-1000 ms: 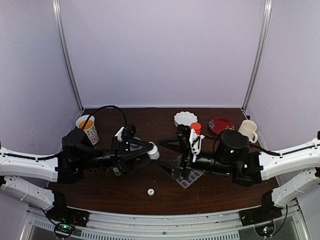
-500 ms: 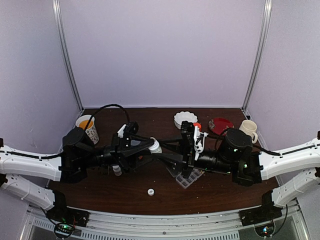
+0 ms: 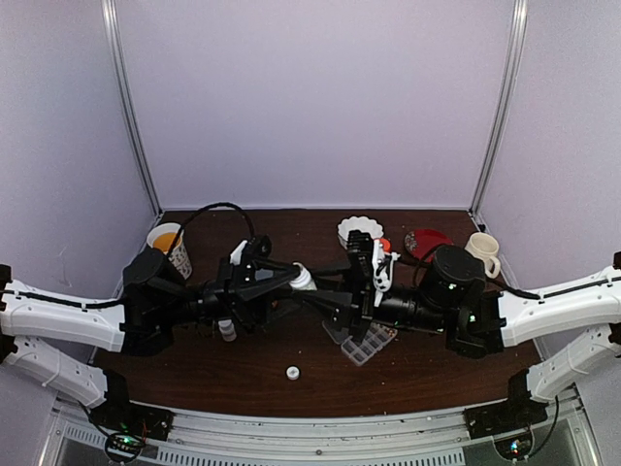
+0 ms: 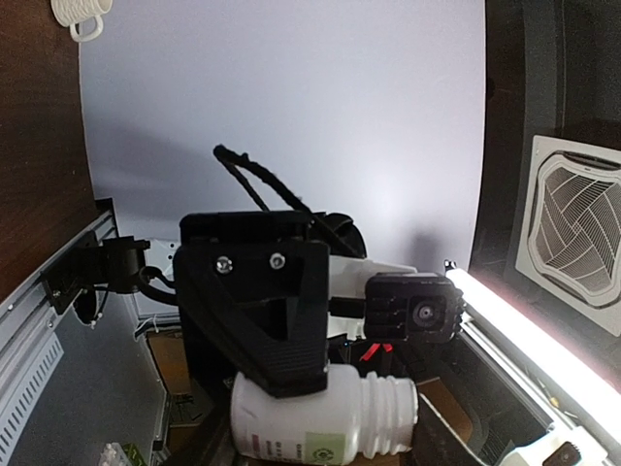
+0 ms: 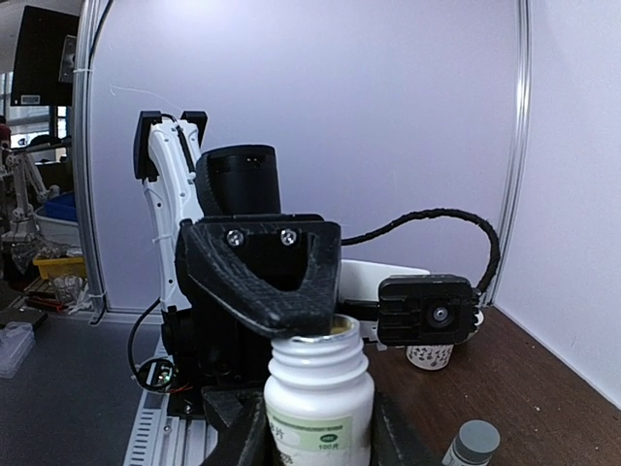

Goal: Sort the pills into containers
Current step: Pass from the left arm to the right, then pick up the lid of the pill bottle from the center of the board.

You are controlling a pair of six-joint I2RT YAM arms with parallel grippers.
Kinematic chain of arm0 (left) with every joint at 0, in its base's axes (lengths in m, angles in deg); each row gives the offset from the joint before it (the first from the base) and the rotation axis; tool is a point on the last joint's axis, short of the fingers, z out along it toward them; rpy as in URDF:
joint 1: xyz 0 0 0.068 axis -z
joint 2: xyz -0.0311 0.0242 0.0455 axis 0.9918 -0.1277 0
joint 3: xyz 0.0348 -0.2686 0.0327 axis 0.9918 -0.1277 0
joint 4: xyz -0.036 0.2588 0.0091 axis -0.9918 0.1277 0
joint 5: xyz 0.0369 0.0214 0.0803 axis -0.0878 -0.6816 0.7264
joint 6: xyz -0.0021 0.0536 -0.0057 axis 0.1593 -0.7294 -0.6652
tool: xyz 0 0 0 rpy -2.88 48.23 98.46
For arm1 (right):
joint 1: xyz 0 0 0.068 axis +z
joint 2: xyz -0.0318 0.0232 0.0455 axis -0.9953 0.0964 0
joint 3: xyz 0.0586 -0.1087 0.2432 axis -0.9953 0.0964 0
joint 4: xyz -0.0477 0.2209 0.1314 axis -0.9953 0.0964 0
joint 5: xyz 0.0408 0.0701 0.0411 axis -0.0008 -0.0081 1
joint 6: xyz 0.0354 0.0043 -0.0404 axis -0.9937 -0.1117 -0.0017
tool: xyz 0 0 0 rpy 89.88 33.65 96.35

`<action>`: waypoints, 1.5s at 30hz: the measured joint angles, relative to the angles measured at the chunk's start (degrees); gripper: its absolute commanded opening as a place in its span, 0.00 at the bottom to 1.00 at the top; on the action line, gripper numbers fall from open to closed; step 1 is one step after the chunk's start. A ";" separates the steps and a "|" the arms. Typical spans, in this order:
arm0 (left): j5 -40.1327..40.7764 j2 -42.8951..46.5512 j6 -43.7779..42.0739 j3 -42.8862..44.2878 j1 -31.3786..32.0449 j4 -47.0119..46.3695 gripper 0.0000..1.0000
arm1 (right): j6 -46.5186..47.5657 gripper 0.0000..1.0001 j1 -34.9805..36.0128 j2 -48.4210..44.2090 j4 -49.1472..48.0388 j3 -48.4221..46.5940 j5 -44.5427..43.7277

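lab booth, white walls (image 3: 310,97)

My upper finger (image 4: 262,311) presses on a white bottle (image 4: 340,422) lying sideways, its uncapped threaded neck poking out beside my fingertip. Beyond my finger sits a black camera block (image 4: 412,309).

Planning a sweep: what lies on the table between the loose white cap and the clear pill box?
Nothing: in the top view the dark table is bare between cap and pill box.
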 measured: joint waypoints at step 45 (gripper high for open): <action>28.17 -22.80 -53.79 27.52 5.90 91.43 0.78 | -13.44 0.10 -2.71 -18.32 1.46 28.33 -4.83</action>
